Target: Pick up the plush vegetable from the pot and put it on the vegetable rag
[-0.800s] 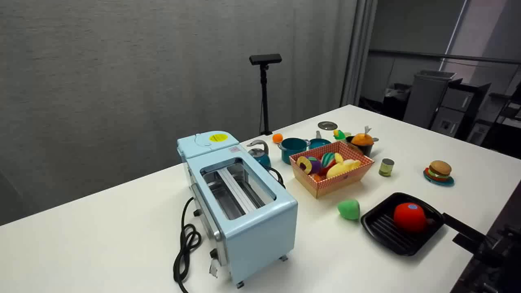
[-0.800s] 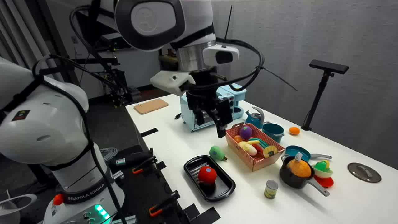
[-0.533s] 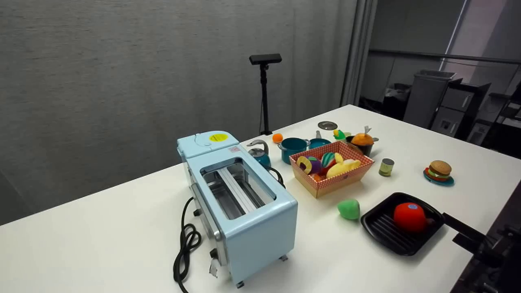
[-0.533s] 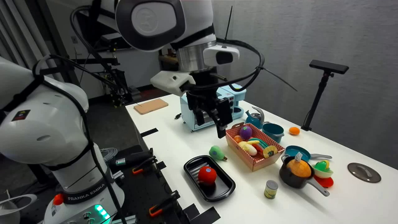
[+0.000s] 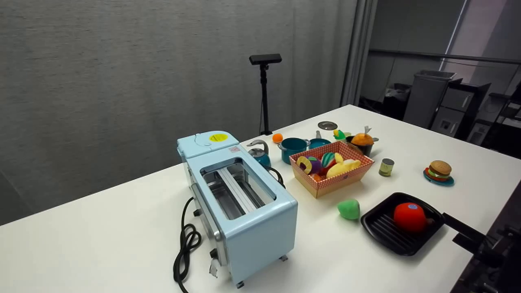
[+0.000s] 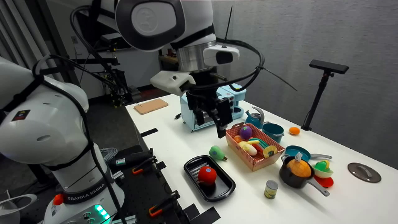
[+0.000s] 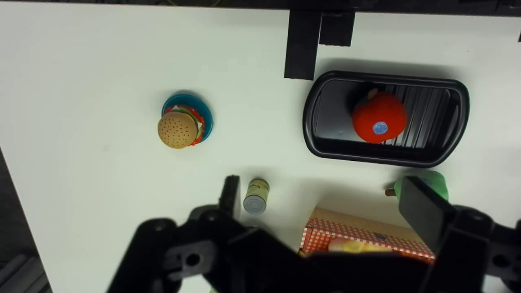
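Note:
The plush vegetable, a rounded orange soft toy with a white tag, sits in the black pot in both exterior views [image 6: 299, 168] [image 5: 362, 139]. The black pot [image 6: 289, 178] stands beyond one end of the basket; the pot is out of the wrist view. The vegetable rag best matches the red-and-white checked basket [image 6: 238, 151], filled with colourful plush produce. It shows partly in the wrist view [image 7: 366, 223], behind the gripper. My gripper [image 6: 210, 126] hangs above the table near the basket. In the wrist view [image 7: 321, 185] its jaws are wide apart with nothing between the pads.
A black tray [image 7: 366, 159] holds a red ball-like plush [image 6: 207, 175]. A green pear [image 6: 217, 152] lies between tray and basket. A can [image 6: 271, 189], burger toy [image 7: 178, 129], teal pot [image 6: 273, 132], teal pan [image 6: 297, 151], bowl [image 6: 323, 173] and blue toaster [image 5: 260, 244] stand around.

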